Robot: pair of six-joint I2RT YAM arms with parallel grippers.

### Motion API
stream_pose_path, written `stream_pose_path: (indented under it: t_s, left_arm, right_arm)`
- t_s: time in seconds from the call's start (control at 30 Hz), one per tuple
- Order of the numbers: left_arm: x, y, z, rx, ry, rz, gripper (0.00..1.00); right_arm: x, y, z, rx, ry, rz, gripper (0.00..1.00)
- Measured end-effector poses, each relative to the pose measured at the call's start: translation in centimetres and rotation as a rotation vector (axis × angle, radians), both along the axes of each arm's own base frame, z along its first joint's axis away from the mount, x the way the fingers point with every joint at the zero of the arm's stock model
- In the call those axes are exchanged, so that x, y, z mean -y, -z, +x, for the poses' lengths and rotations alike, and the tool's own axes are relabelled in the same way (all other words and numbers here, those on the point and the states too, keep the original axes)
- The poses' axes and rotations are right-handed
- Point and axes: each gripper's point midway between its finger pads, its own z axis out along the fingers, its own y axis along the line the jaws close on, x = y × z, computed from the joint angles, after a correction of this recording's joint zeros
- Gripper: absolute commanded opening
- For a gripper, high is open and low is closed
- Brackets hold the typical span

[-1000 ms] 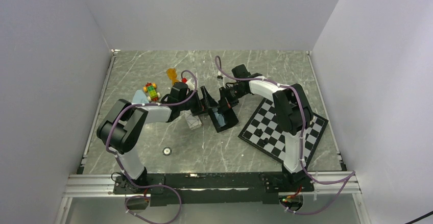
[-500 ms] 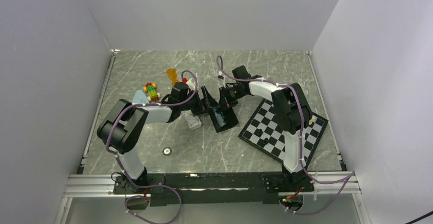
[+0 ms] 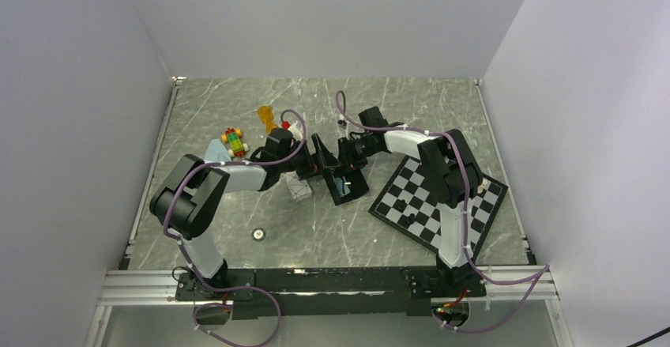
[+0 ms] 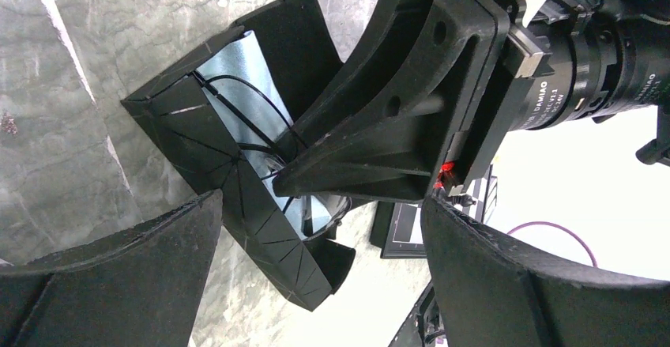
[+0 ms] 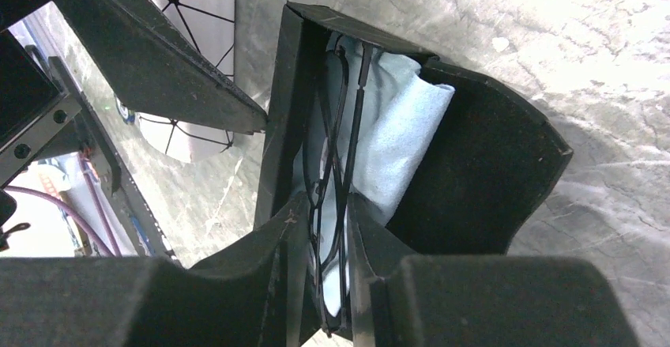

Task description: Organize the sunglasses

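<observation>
The black wire-framed sunglasses (image 5: 336, 126) sit folded in the open black case (image 5: 482, 165), against a light blue cloth (image 5: 395, 133). My right gripper (image 5: 328, 213) is slightly open at their frame and reaches into the case; it also shows in the top view (image 3: 345, 161) and the left wrist view (image 4: 284, 177). My left gripper (image 4: 320, 205) is open, one finger either side of the case (image 4: 261, 236), at the case's left side in the top view (image 3: 320, 157). An orange object lies on the table behind my left arm.
A white case with black line pattern (image 3: 299, 189) lies just left of the black case (image 3: 348, 187). A colourful toy car (image 3: 233, 139) sits far left. A chessboard (image 3: 438, 197) lies to the right. A small round object (image 3: 258, 234) lies nearer the front.
My right gripper has moved slightly left and down into the black case with the wire sunglasses, covering more of the blue cloth. The left arm has barely moved.
</observation>
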Motion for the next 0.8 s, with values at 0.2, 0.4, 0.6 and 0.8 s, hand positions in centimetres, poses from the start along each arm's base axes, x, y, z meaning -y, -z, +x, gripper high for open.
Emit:
stream_pose_path:
  t_s: [0.2, 0.4, 0.6, 0.8]
  left_arm:
    - [0.0, 0.0, 0.0, 0.003, -0.003, 0.002, 0.99]
    - [0.3, 0.1, -0.6, -0.009, 0.009, 0.009, 0.99]
    - [0.4, 0.0, -0.6, -0.008, 0.009, 0.010, 0.99]
    - [0.3, 0.1, -0.7, -0.008, 0.005, 0.014, 0.99]
  right_arm:
    - [-0.1, -0.1, 0.1, 0.008, 0.015, -0.016, 0.37]
    - [0.4, -0.3, 1.0, 0.055, 0.053, -0.062, 0.40]
    - [1.0, -0.6, 1.5, 0.084, 0.092, -0.096, 0.41]
    - [1.6, -1.3, 2.1, 0.117, 0.129, -0.124, 0.42]
